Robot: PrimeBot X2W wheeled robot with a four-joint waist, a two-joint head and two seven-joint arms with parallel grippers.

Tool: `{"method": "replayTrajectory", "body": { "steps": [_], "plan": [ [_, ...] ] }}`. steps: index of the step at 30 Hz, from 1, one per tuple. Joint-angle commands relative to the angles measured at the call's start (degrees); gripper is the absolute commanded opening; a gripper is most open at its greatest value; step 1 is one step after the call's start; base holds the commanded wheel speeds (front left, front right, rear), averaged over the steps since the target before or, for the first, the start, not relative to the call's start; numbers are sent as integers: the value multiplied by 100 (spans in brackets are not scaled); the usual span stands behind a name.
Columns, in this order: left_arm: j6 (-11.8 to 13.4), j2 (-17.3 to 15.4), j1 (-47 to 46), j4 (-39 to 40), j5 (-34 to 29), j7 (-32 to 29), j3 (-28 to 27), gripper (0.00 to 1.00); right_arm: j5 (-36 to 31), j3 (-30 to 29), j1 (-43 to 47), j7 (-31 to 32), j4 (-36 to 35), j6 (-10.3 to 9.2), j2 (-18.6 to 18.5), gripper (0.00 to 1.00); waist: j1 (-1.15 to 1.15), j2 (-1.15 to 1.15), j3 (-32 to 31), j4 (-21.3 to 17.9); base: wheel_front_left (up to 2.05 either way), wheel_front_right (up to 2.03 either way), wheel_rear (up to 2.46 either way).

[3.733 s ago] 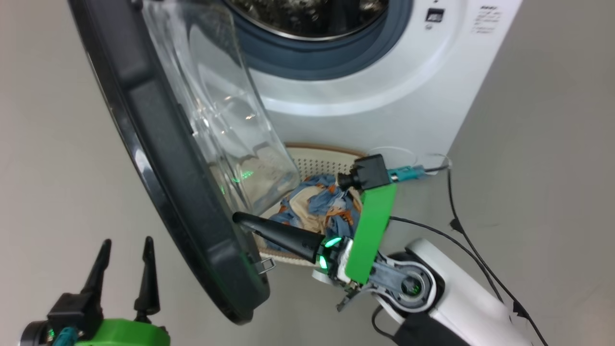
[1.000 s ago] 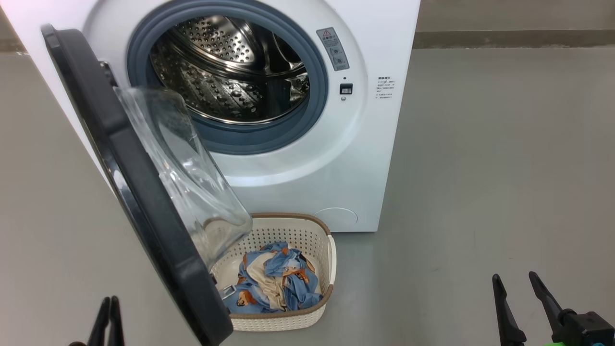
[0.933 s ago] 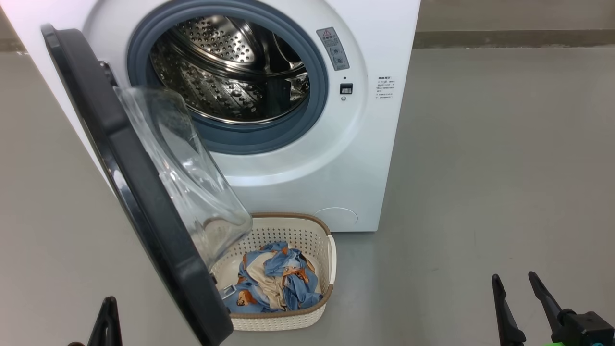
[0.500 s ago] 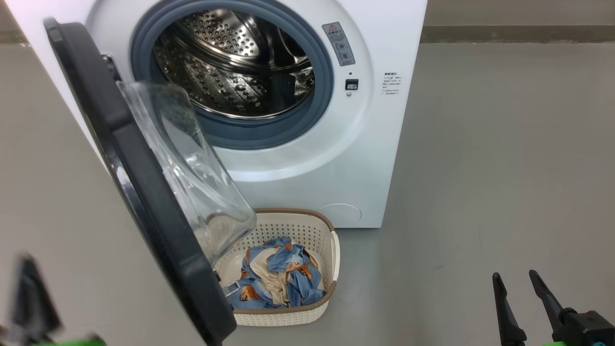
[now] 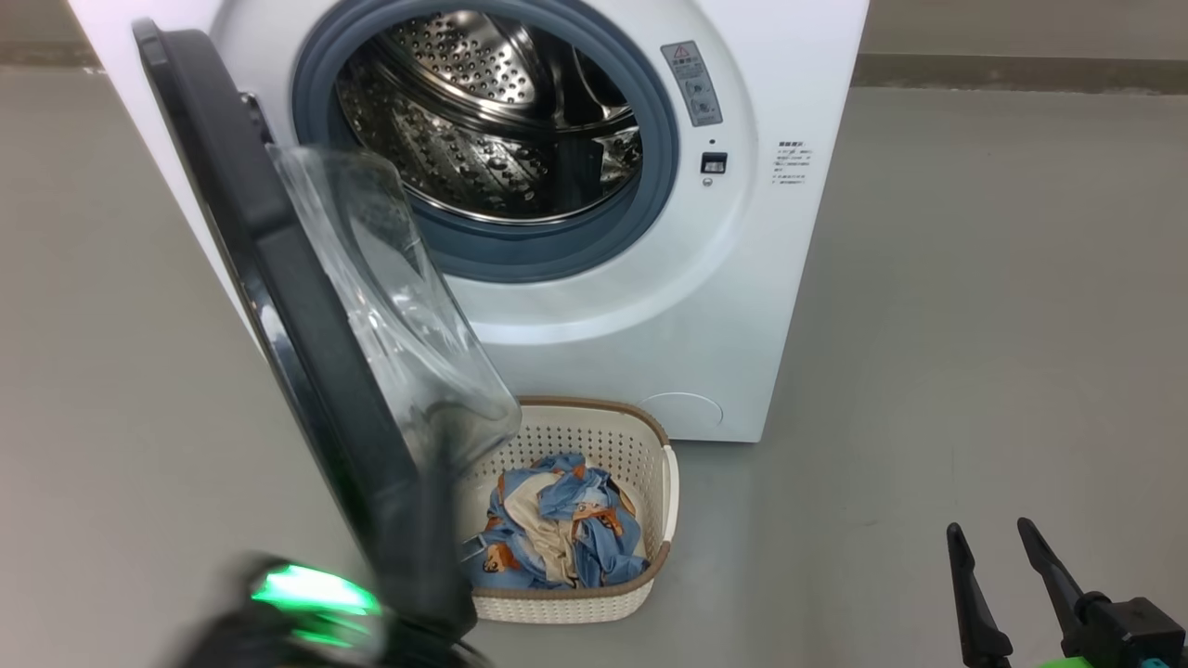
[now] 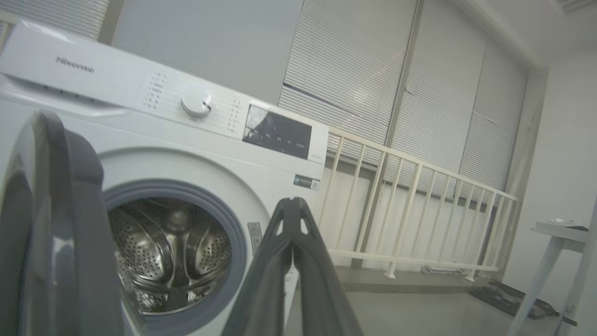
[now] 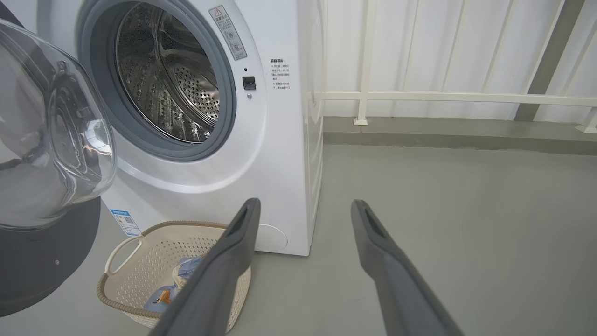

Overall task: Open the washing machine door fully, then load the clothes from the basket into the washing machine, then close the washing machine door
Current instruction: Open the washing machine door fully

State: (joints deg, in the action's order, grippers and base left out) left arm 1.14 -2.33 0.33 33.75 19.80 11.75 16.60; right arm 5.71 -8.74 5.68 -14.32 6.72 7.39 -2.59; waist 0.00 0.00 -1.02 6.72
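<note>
Now that your left gripper (image 6: 293, 205), pinched closed and empty, has swung in by the washing machine door (image 5: 278, 278), push it wider; clothes (image 5: 557, 520) sit in the basket (image 5: 603, 445), right gripper (image 5: 987, 529) spread, empty.

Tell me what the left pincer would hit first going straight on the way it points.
Probably the white front of the washing machine, just right of the drum opening, where the shut tips of the left pincer point; depth is unclear. The open door stands left of that line.
</note>
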Motion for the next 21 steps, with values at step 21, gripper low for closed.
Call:
{"method": "replayTrajectory", "body": {
  "steps": [21],
  "plan": [
    [1089,-54,-203,-3130,1263,122,748,0,75,94,-236,-68,-152,10,-30,100,0,0,209,156,0,0,0]
  ]
}}
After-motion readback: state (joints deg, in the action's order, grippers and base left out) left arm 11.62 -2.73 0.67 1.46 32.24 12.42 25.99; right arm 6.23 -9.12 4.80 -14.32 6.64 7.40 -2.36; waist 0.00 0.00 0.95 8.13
